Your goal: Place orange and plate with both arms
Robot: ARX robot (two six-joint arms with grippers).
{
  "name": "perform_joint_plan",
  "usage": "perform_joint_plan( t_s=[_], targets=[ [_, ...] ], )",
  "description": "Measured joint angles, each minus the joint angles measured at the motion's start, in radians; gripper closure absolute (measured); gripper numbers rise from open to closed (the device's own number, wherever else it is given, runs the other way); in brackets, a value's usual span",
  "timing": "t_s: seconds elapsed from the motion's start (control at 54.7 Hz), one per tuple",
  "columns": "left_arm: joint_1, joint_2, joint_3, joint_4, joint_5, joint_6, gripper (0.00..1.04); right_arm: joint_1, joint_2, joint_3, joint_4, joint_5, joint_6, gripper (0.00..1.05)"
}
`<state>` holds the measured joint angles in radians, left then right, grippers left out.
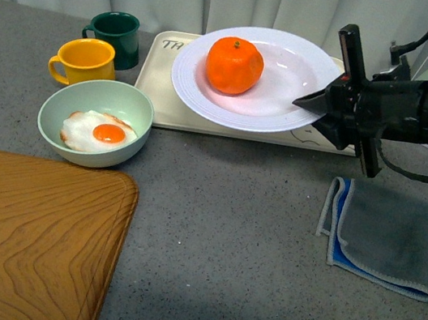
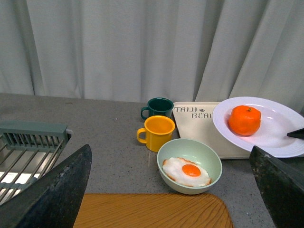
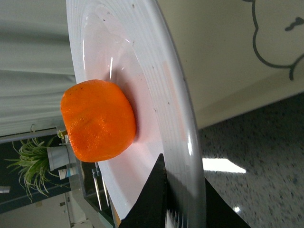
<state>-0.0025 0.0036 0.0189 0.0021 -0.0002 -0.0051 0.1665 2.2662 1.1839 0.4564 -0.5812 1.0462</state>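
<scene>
The orange (image 1: 234, 65) lies in the white ridged plate (image 1: 287, 115), which is over the cream bear tray (image 1: 161, 85) at the back. My right gripper (image 1: 310, 104) is shut on the plate's right rim. In the right wrist view the black fingers (image 3: 152, 199) pinch the rim of the plate (image 3: 183, 123) with the orange (image 3: 97, 121) inside. The left arm is out of the front view. In the left wrist view my left gripper (image 2: 173, 190) is open and empty, well short of the orange (image 2: 244, 120) and the plate (image 2: 280, 137).
A pale green bowl (image 1: 117, 99) holds a fried egg (image 1: 97, 132). A yellow mug (image 1: 85, 61) and a dark green mug (image 1: 116, 35) stand behind it. A wooden board (image 1: 19, 242) lies at front left, a grey cloth (image 1: 386, 234) at right. A dish rack (image 2: 28, 147) shows in the left wrist view.
</scene>
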Motion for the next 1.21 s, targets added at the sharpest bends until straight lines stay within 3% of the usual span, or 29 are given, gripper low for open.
perform_joint_plan(
  t_s=[0.384,0.622,0.951,1.043,1.116,1.207],
  targets=[
    [0.0,0.0,0.0,0.0,0.0,0.0,0.07,-0.006,0.195,0.284,-0.173,0.018,-0.009,1.01],
    [0.0,0.0,0.0,0.0,0.0,0.0,0.07,-0.014,0.178,0.283,-0.244,0.088,-0.116,0.66],
    [0.0,0.0,0.0,0.0,0.0,0.0,0.07,-0.017,-0.008,0.111,-0.246,0.24,-0.426,0.18],
    [0.0,0.0,0.0,0.0,0.0,0.0,0.07,-0.014,-0.085,0.033,-0.18,0.284,-0.514,0.08],
    [0.0,0.0,0.0,0.0,0.0,0.0,0.07,-0.002,-0.14,-0.123,0.174,0.538,-0.692,0.19],
    [0.0,0.0,0.0,0.0,0.0,0.0,0.07,-0.003,-0.208,-0.309,0.511,0.691,-0.857,0.32]
  ],
)
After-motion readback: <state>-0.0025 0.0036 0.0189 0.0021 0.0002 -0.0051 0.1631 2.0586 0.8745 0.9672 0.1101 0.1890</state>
